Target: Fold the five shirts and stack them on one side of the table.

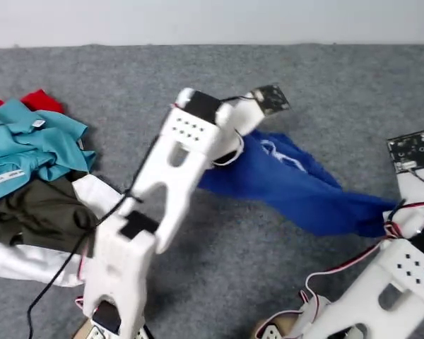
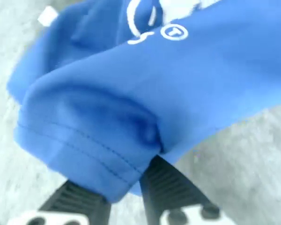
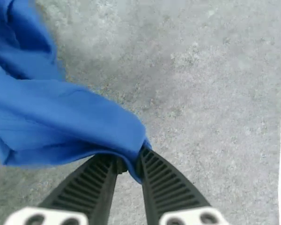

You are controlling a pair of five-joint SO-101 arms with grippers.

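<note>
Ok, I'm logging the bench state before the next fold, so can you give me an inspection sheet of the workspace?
Surface: grey felt-like table, no stains seen.
Job's things: blue shirt stretched between both arms; teal shirt, red shirt, dark olive shirt and white shirt heaped unfolded on the left arm's side.
Clutter: nothing seen.
Hands: left hand shut on the blue shirt's hem; right hand shut on its other end.
Cables: black cable trailing from the left arm; red and white wires at the right arm.
Surroundings: pale wall behind the table.
</note>
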